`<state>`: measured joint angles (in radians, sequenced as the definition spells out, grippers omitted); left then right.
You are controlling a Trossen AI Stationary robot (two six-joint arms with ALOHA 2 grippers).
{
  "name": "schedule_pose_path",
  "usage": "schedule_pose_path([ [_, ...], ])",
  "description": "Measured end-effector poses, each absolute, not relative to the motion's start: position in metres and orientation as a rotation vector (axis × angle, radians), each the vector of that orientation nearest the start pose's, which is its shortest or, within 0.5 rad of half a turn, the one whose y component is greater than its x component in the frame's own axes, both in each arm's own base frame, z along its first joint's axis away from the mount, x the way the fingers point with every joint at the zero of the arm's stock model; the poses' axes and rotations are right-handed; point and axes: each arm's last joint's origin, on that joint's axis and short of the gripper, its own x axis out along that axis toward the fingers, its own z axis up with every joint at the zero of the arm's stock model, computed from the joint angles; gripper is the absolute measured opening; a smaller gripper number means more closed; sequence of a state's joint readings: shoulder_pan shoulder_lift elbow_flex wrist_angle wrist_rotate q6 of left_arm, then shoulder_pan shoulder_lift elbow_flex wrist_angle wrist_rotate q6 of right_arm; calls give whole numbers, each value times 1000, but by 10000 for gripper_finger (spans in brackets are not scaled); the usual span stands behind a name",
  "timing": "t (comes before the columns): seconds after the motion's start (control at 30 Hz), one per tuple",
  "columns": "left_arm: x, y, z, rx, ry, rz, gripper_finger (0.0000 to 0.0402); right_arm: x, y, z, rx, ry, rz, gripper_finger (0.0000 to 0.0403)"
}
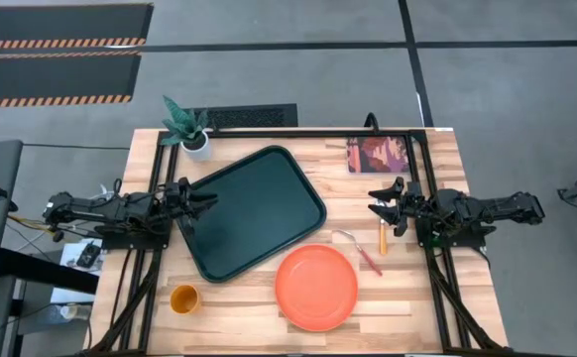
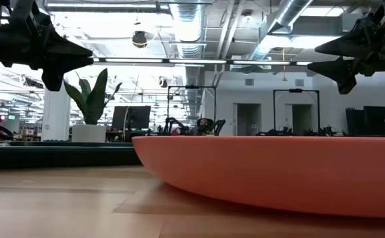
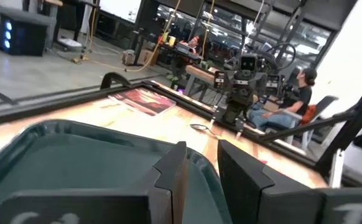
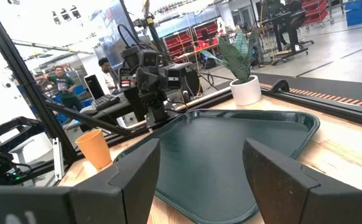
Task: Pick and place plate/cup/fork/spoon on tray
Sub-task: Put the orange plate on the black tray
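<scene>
The dark green tray [image 1: 254,210] lies flat at the table's middle. The orange-red plate [image 1: 315,286] rests on the table near the front edge and fills the low view [image 2: 272,172]. The small orange cup [image 1: 183,297] stands upright at the front left. The red-handled spoon [image 1: 368,260] and the orange-handled fork [image 1: 384,238] lie on the table right of the plate. My left gripper [image 1: 212,201] hovers over the tray's left edge, its fingers a narrow gap apart [image 3: 199,155]. My right gripper [image 1: 373,201] hovers right of the tray, above the fork's far end, wide open [image 4: 199,155]. Both are empty.
A white pot with a green plant [image 1: 189,127] stands at the far left corner. A reddish picture card [image 1: 378,156] lies at the far right. Bare wood shows between the tray and the cup. People sit in the room beyond the table [image 3: 299,93].
</scene>
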<state>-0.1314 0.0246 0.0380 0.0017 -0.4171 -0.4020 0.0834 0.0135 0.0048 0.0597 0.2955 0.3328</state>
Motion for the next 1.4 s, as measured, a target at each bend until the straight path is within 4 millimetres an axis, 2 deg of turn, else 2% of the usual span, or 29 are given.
schedule_pose_path([
  [0.17,95,-1,176,-524,-100,280,78,97,0,170,341,-85,-202,255],
  [0.33,95,0,176,-762,-137,272,78,97,-1,170,340,-88,-218,255],
  [0.43,95,1,176,-829,-163,303,78,97,-3,170,340,-93,-246,255],
  [0.73,94,3,176,-840,-204,386,78,97,-3,170,433,-107,-239,255],
  [1.03,92,6,176,-914,-282,498,78,97,-4,173,407,-128,-243,255],
  [1.23,92,7,177,-968,-312,501,90,96,-4,178,639,-198,-215,255],
  [1.4,91,6,190,-983,-421,431,135,96,-4,179,814,-225,-205,255],
])
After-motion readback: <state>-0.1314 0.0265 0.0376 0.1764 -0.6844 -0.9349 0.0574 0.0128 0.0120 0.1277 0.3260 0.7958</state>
